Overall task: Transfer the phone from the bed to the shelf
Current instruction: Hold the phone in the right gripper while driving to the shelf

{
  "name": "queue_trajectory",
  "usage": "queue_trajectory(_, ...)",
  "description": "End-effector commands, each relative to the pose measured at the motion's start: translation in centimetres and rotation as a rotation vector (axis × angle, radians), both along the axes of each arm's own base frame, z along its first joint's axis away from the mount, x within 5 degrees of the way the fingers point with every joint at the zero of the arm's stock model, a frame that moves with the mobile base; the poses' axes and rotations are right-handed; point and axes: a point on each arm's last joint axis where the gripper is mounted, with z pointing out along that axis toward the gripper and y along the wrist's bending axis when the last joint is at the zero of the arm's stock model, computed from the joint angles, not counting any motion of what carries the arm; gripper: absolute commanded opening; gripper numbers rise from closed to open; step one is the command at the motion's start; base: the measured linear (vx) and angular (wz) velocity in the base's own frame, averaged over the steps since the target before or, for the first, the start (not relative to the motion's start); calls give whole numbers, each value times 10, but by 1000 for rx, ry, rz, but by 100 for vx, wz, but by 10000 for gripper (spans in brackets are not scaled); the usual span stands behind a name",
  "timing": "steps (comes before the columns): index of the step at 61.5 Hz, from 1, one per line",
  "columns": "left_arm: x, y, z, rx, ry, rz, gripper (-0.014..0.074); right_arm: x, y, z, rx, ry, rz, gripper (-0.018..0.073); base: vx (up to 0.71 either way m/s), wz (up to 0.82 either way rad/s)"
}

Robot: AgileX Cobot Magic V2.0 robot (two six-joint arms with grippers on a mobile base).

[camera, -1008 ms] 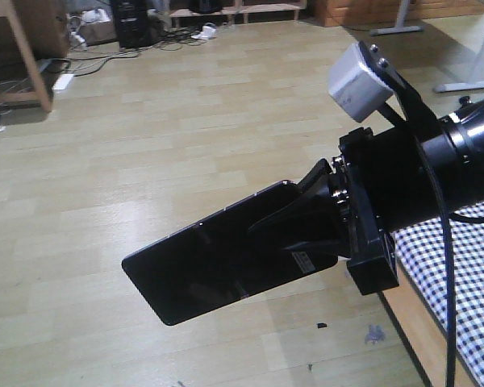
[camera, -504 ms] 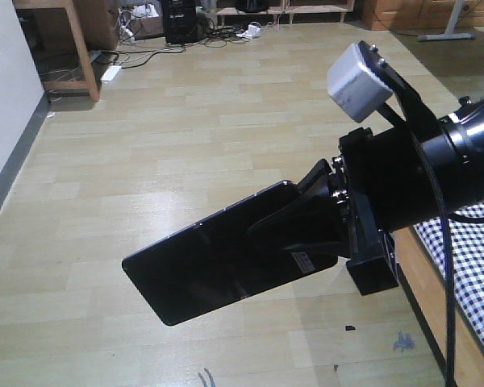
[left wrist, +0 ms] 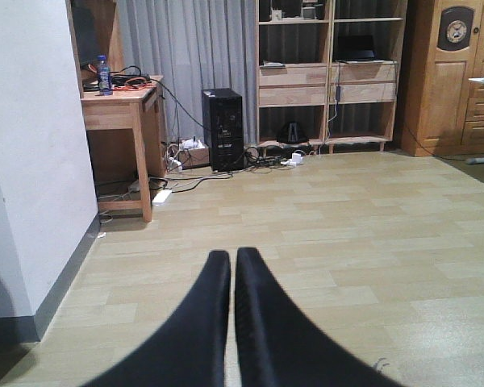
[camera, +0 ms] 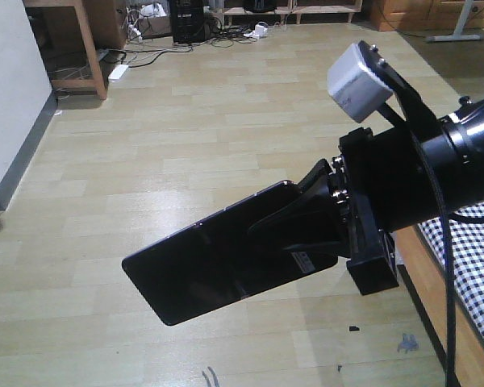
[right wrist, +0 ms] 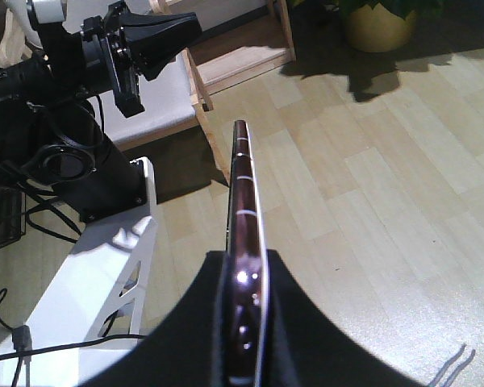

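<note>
My right gripper [camera: 294, 230] is clamped on the phone [camera: 202, 274], with its two black fingers pressed against the flat faces at one short end. The rest of the glossy black slab juts out to the left, tilted a little downward. A small white sticker shows near the held end. The phone hangs in the air over the pale plank floor [camera: 185, 121], clear of everything else. The bed [camera: 472, 266] is at the lower right of the front view, its black-and-white check cover and wooden frame sitting behind the arm and not touching the phone.

From the right wrist view I see the phone [right wrist: 242, 185] edge-on. Its pinkish-gold rim runs straight up the middle, and the right gripper [right wrist: 246, 266] hugs it on both sides. The left gripper [right wrist: 181, 28] appears at the top left of that view, well apart from the phone.

In the left wrist view the left gripper [left wrist: 232, 262] has its fingers drawn together with only a thin slit between them, and it holds nothing. Beyond it, across the room, stands the shelf [left wrist: 298, 74], light wood with open compartments. A black tower [left wrist: 223, 129] stands on the floor just to the left of the shelf. Further left, a wooden surface [left wrist: 117, 105] against the white wall carries a bottle [left wrist: 103, 72].
</note>
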Motion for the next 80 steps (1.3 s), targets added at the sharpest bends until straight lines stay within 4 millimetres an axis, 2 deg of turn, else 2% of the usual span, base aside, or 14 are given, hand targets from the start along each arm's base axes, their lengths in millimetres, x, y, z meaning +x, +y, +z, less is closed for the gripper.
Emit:
queue_trajectory(1,-2,0,15,-16,-104,-2,1,-14,0,20,87,-5,44,-2,0,-1)
queue_trajectory(80,-2,0,15,-16,-104,-2,1,-14,0,20,87,-5,44,-2,6,3)
